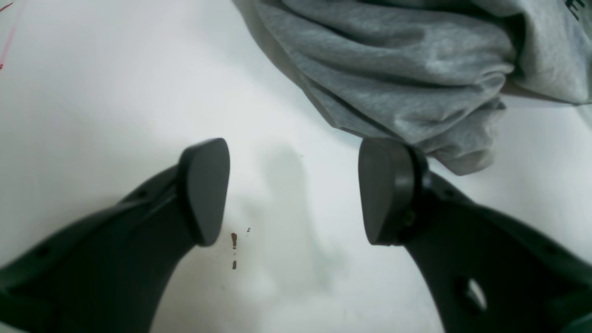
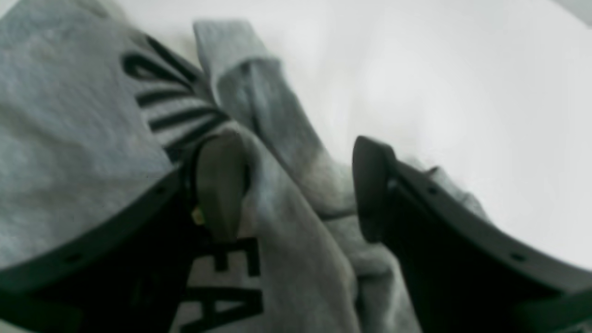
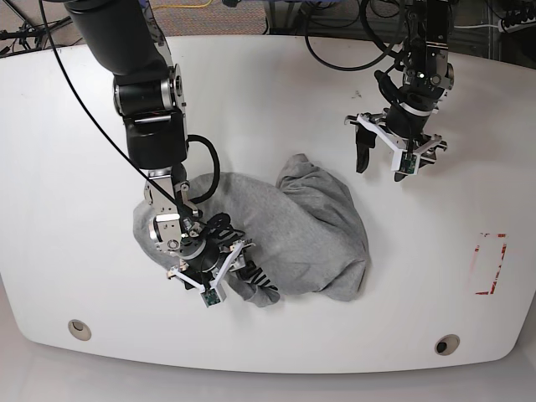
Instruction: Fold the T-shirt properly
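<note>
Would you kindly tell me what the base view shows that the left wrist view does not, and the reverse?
Only the base view shows the whole crumpled T-shirt, the right gripper down on its lower-left edge, both arms, and the red outline marked on the table. Only the left wrist view shows the small brown specks on the table between the left gripper's jaws, and a bunched fold of the shirt beside one jaw tip. Both show the grey shirt, the white table, and the left gripper open with nothing in it.

Bright, even overhead light, so the white worktop (image 3: pixel 276 75) nearly blows out. Right wrist view is smeary with blur; left wrist sharper, soft shadow toward 6 o'clock.
</note>
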